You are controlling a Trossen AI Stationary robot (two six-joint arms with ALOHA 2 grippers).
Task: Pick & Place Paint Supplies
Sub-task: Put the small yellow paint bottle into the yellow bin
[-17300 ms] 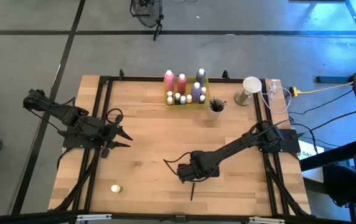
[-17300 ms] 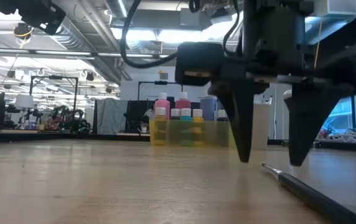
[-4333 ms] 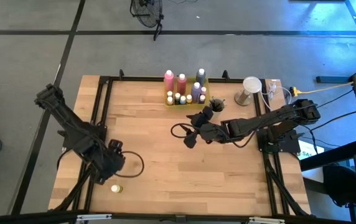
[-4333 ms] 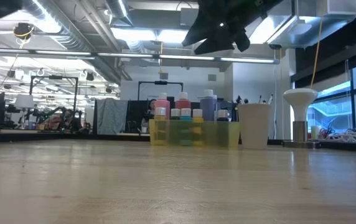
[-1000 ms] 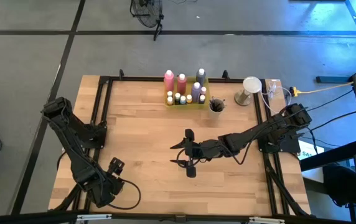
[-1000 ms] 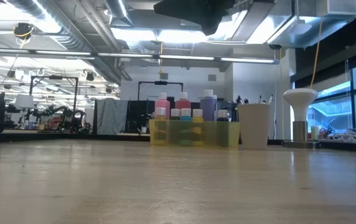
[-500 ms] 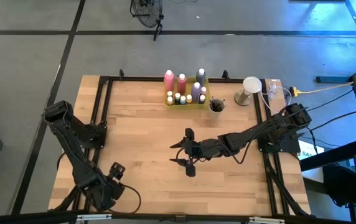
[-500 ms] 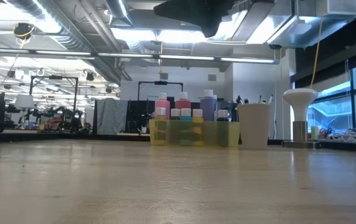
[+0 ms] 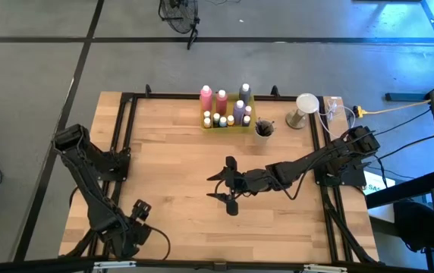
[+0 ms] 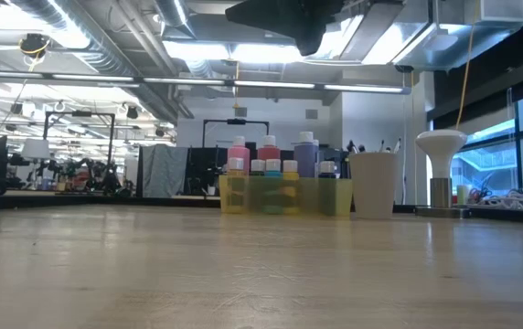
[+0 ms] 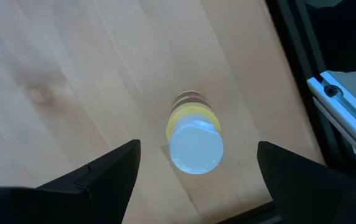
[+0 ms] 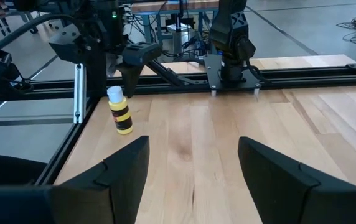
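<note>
While the right pincer [image 9: 224, 184] waits mid-table, the open left pincer [image 11: 193, 158] straddles the yellow bottle [image 11: 194, 137].

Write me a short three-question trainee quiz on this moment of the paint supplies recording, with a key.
1. True or false: the left gripper hangs open directly above the small yellow bottle.
2. Where does the yellow tray of bottles sit? A) near the table's far edge B) at the near left corner C) under the right gripper
3. Fill in: the paintbrushes stand in the ___ beside the tray.

Key: 1 true. 2 A. 3 cup.
</note>
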